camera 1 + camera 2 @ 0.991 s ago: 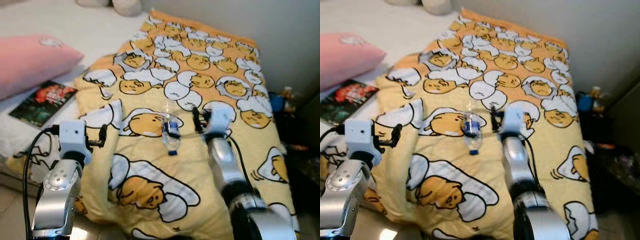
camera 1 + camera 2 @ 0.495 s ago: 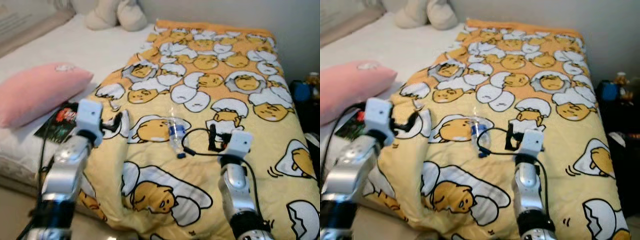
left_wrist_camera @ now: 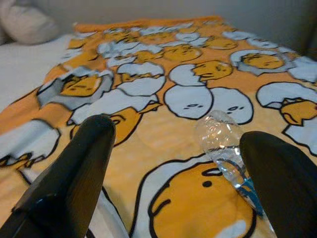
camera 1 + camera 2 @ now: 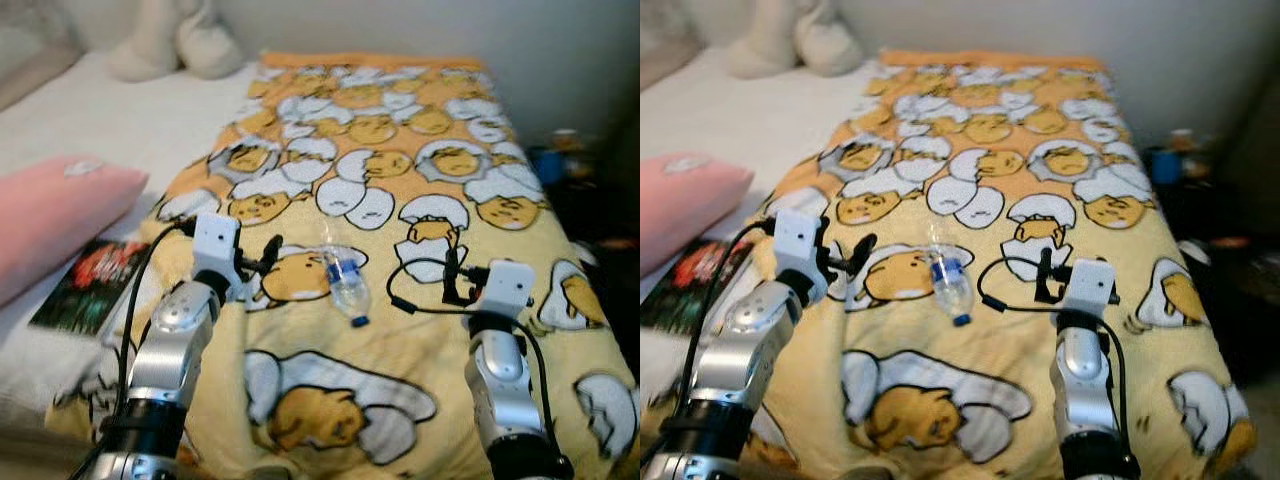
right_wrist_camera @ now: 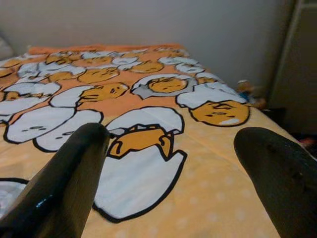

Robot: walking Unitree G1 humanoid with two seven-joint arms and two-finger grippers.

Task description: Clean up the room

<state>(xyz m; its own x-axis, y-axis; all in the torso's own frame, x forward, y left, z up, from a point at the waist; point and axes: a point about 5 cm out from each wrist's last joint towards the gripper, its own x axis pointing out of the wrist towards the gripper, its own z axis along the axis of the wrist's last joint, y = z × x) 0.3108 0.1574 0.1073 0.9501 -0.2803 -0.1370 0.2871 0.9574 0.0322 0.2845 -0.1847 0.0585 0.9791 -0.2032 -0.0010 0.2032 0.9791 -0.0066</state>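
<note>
Since the earlier frame the left gripper (image 4: 268,256) has closed in beside the bottle (image 4: 345,284) on the blanket (image 4: 400,330); its wrist view shows fingers (image 3: 84,163) spread, right gripper (image 5: 173,173) likewise agape, so grasping likely follows.

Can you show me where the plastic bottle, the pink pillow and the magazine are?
plastic water bottle (image 4: 343,282), left eye view, on its clear body by the blue label
pink pillow (image 4: 55,220), left eye view, middle of its top face
magazine (image 4: 88,285), left eye view, centre of its dark cover
</note>
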